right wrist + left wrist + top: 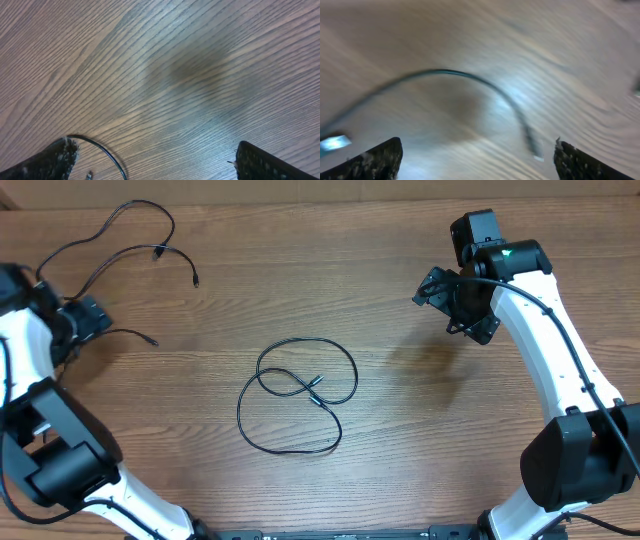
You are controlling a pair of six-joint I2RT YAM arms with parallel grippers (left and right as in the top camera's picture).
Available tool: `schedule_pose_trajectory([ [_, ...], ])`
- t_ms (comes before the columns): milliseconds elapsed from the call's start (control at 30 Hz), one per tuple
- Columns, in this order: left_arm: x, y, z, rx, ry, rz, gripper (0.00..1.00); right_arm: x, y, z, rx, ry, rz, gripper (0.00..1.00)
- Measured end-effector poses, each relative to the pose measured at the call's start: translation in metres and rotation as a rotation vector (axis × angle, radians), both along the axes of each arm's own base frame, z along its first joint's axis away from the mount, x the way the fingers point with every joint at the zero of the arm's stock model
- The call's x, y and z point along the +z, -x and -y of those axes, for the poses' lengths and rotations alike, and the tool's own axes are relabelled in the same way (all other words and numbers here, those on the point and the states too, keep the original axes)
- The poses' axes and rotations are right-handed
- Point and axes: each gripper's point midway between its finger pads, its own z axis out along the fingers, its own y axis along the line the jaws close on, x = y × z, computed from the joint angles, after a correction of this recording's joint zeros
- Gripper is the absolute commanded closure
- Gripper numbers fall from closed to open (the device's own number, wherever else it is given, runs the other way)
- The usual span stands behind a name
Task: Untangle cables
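Several thin black cables (130, 240) lie spread at the table's far left. One short cable end (140, 336) runs out beside my left gripper (98, 323). In the blurred left wrist view that cable (470, 77) arcs over the wood, its plug (535, 150) near the right finger. The left gripper (477, 162) is open, with nothing held between its fingers. Another cable (300, 395) lies looped over itself mid-table, its plug ends meeting inside the loop. My right gripper (455, 310) hangs open at the far right. A piece of cable (107, 152) curves by its left finger (55, 160).
The wooden table (400, 440) fills all views. Both white arms rise from bases at the near edge, left (70, 460) and right (570, 450). A thicker black wire (545, 310) runs along the right arm.
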Motion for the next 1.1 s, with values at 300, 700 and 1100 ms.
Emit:
schedule_pose_trajectory([
  [300,-0.013,-0.028,0.086,-0.193,0.038,-0.01,0.0,0.0,0.0,0.0,0.0,0.0,0.0,0.0],
  [700,-0.037,-0.034,0.087,-0.116,-0.143,-0.107,0.09,0.0,0.0,0.0,0.0,0.0,0.0,0.0],
  [1100,-0.082,-0.024,0.081,-0.082,-0.124,-0.203,0.46,0.0,0.0,0.0,0.0,0.0,0.0,0.0],
])
